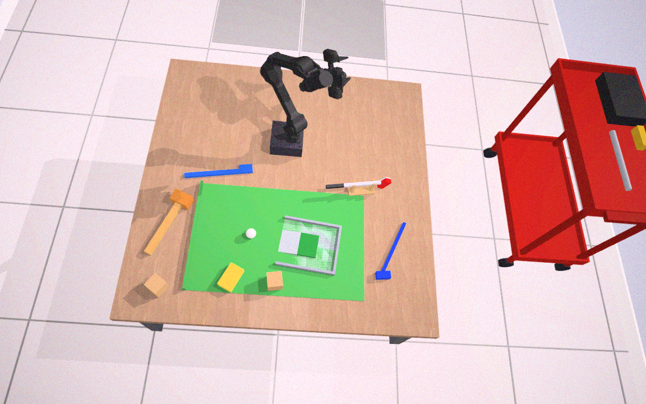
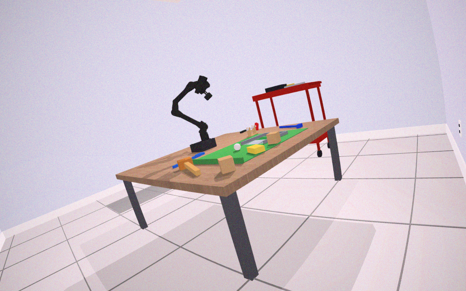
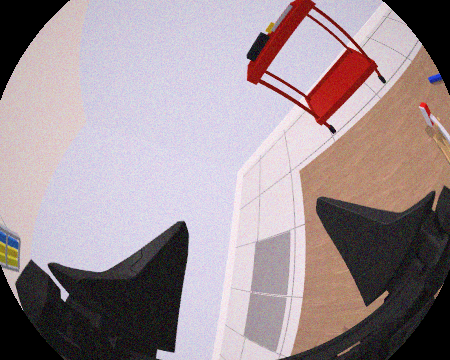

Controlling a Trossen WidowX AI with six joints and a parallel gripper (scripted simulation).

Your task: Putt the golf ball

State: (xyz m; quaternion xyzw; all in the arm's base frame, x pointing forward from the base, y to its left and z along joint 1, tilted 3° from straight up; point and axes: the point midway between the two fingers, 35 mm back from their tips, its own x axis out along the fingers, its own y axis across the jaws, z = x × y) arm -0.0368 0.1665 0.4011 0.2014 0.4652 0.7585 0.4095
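The red putter (image 1: 385,182) (image 3: 425,111) has a red head, white shaft and black grip. It lies across a wooden rest (image 1: 361,190) at the green mat's back right edge. The white golf ball (image 1: 250,233) (image 2: 237,146) sits on the green mat (image 1: 230,206), left of the ramp. The pale ramp (image 1: 287,242) leads to the dark raised green (image 1: 308,245), with grey walls (image 1: 337,251) on three sides. My gripper (image 1: 346,68) (image 3: 255,217) is open and empty, high above the table's back edge, far behind the putter. Its fingers stand wide apart in the wrist view.
A blue stick tool (image 1: 215,173) lies behind the mat, and a dark blue one (image 1: 394,246) at its right. An orange mallet (image 1: 165,225) lies left. A yellow block (image 1: 230,277) and a wooden block (image 1: 275,280) stand on the mat's front; another wooden block (image 1: 155,284) stands front left.
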